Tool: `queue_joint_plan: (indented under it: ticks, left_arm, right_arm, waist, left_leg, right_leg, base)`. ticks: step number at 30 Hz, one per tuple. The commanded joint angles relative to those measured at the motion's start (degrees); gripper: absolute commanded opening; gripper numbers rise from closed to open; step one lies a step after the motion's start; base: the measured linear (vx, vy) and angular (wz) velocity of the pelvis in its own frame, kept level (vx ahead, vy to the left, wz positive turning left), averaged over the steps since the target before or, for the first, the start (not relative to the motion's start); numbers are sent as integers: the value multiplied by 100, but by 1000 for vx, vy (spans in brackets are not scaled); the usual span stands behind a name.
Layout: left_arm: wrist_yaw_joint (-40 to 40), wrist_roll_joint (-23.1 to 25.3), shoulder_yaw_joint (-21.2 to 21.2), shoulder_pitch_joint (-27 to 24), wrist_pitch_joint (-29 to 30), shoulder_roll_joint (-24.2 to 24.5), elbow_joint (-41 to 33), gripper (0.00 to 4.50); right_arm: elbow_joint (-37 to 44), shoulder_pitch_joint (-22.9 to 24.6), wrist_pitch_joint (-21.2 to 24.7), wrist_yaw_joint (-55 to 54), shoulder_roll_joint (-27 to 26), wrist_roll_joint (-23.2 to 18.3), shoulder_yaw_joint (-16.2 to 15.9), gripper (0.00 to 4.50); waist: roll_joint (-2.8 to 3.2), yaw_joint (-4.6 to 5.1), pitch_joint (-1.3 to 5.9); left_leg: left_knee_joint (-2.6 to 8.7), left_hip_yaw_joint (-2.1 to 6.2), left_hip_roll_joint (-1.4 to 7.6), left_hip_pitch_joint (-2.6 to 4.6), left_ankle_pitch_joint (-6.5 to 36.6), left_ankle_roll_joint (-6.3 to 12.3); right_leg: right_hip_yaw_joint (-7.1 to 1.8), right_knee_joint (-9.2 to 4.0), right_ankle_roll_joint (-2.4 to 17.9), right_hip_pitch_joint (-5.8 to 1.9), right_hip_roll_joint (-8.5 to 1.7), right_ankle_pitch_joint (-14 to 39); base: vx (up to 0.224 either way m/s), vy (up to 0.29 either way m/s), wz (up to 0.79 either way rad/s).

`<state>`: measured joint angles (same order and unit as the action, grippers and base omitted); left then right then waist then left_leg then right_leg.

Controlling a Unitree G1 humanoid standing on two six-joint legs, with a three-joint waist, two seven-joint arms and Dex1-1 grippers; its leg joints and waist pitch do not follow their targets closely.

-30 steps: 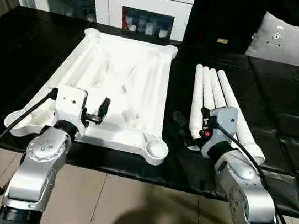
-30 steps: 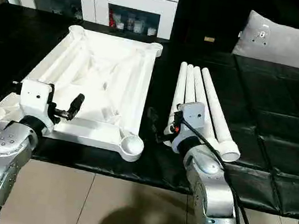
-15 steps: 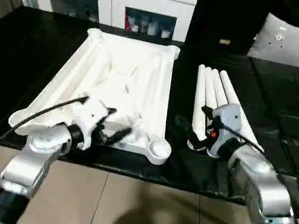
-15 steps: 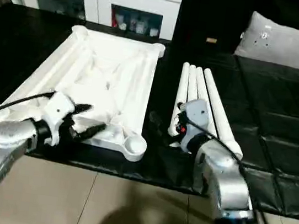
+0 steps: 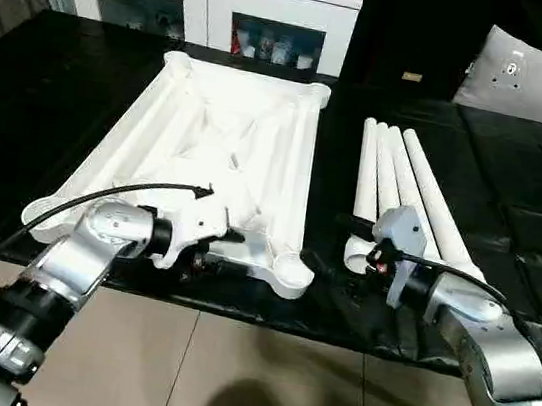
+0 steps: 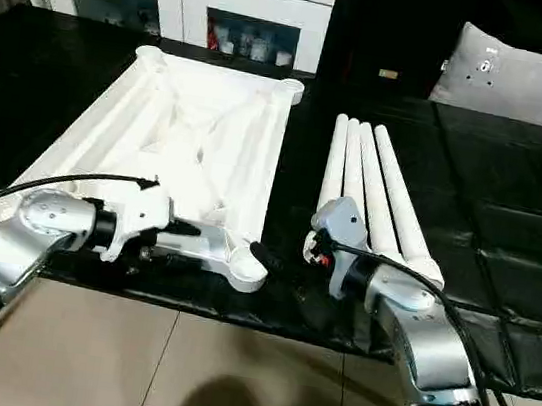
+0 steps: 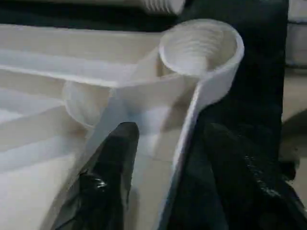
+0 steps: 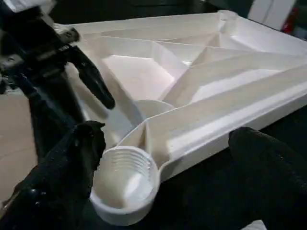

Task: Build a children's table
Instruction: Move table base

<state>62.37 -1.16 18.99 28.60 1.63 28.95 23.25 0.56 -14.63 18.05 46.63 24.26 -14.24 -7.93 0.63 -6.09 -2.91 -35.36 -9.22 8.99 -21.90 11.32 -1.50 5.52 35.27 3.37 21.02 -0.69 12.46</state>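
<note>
At the near edge of the black mat-covered table [image 5: 512, 212], the robot's left gripper [image 5: 212, 245] has swung in from the left over the past second and now straddles the near rim of the upturned white tabletop [image 5: 220, 150], one black finger [image 7: 112, 163] inside the ribbed underside and the other outside the wall. The jaws have narrowed around that rim but stand apart on either side of it; whether they pinch it yet cannot be told. Just to the right of the fingers, at about 3 o'clock from them in the head view, sits the near-right corner socket [image 7: 201, 45], its threaded bore open and empty.

The right gripper [image 5: 353, 263] hovers at 3 o'clock from that socket, turned toward it since a second ago, its fingers [image 8: 72, 167] spread wide with nothing between them. Directly behind it the four tapered legs [image 6: 368, 192] lie side by side on the mat, running back toward 12 o'clock, none yet fitted.

The tabletop lies where it did, underside up, its far corners reaching toward the white glass-door cabinet [image 5: 266, 21] at 12 o'clock.

The shift suggests the left arm is bracing the top so the right can fetch a first leg; assembly has barely begun.
</note>
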Motion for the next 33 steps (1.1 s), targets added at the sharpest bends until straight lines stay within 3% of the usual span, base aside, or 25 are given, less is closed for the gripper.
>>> queue_joint_plan:
  ticks: [1,4,5,8,11,12,19,27,30,33]
  left_arm:
    - [78,158,83,174,-228,-8,289,221]
    - [230,235,166,346,-341,-51,673,204]
    - [278,255,189,391,-383,-56,774,188]
    - [309,287,202,516,-495,-92,1050,173]
    - [415,183,130,644,-456,-184,1319,164]
    - [503,128,105,663,-411,-211,1364,137]
    - [1002,-149,4,781,-129,-324,1611,88]
    - [872,255,167,1009,-492,-329,2093,33]
    - [564,637,333,1115,-856,-285,2399,17]
    - [416,607,235,1182,-809,-339,2513,5]
  right_arm:
    - [213,79,62,111,90,-146,24,450]
    - [353,182,151,335,228,-261,-11,450]
    - [391,212,170,398,265,-288,-24,450]
    - [400,244,160,428,290,-265,-20,450]
    - [367,235,163,462,282,-268,-20,450]
    - [367,235,170,477,282,-287,-28,450]
    - [405,234,269,568,295,-348,-82,450]
    - [476,300,271,593,279,-332,-129,450]
    - [480,300,262,577,283,-339,-140,450]
    - [453,299,232,537,249,-345,-116,450]
  waist:
    - [73,-28,346]
    - [64,-61,359]
    - [97,-58,357]
    - [84,-66,362]
    - [79,-85,367]
    - [83,-81,367]
    - [69,-92,373]
    - [57,-90,367]
    - [64,-83,347]
    - [46,-64,332]
  left_leg:
    - [449,237,595,124,788,290]
    - [448,244,617,142,810,282]
    - [453,245,620,130,828,272]
    - [449,238,620,131,793,300]
    - [446,224,628,150,853,258]
    - [453,222,629,140,853,252]
    - [444,201,626,126,756,296]
    - [450,204,630,120,768,328]
    - [459,213,622,126,929,292]
    - [469,215,613,116,1010,249]
  right_leg:
    - [-496,-476,685,-242,-968,633]
    - [-492,-454,690,-248,-982,657]
    - [-493,-462,702,-247,-978,620]
    - [-490,-444,748,-244,-986,499]
    - [-483,-445,805,-235,-1006,589]
    - [-478,-442,824,-241,-1006,573]
    - [-477,-411,903,-243,-1027,428]
    - [-475,-438,847,-250,-1032,535]
    - [-476,-482,785,-251,-1036,842]
    - [-475,-502,729,-265,-1041,1114]
  base:
    - [0,0,0]
    - [0,0,0]
    - [0,0,0]
    - [0,0,0]
    - [0,0,0]
    - [0,0,0]
    - [0,0,0]
    - [0,0,0]
    - [0,0,0]
    - [0,0,0]
